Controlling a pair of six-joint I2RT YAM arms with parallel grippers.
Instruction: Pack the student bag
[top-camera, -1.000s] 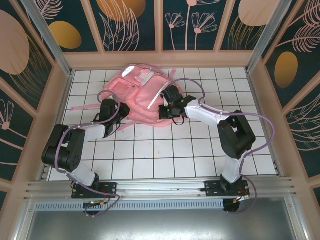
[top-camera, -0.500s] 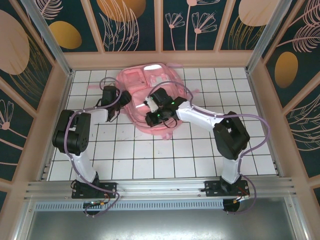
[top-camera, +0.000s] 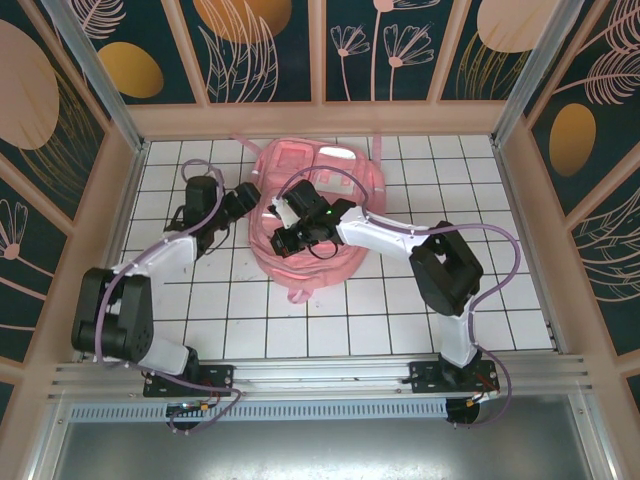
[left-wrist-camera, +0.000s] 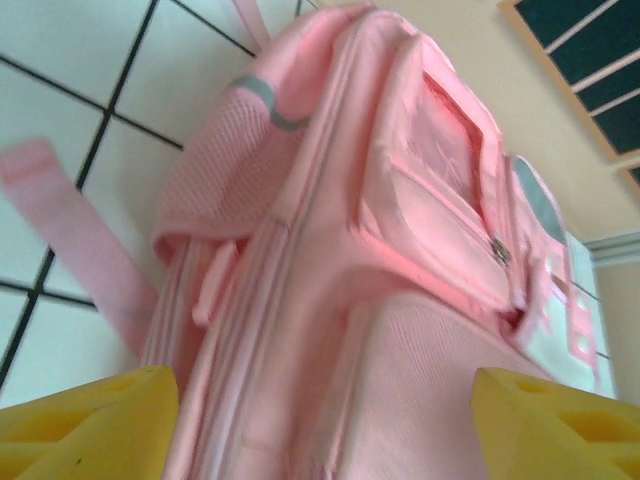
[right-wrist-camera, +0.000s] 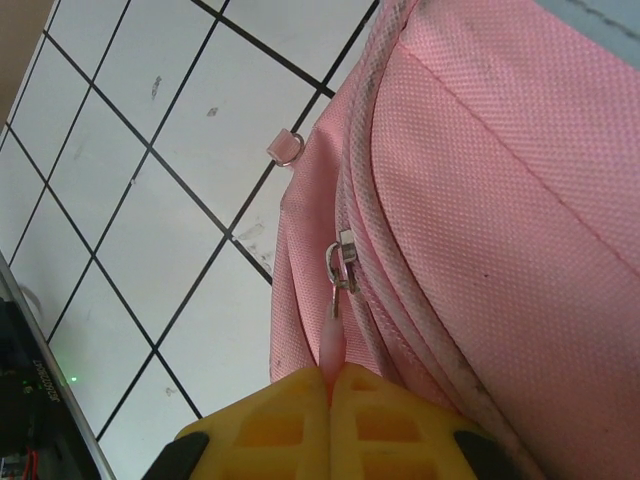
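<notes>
Over on the left, dark wall panels with pale leaf drawings and orange ovals, framed in light wood, close in the white tiled worktop. The left gripper sits towards the far left of that worktop, just beside the student bag, its yellow fingers spread wide and released. A pink strap lies flat on the tiles. The bag itself lies against the middle of the far edge. On its near side the right gripper is clenched, grasping the pink zipper pull. A silver rail runs along the near edge.
</notes>
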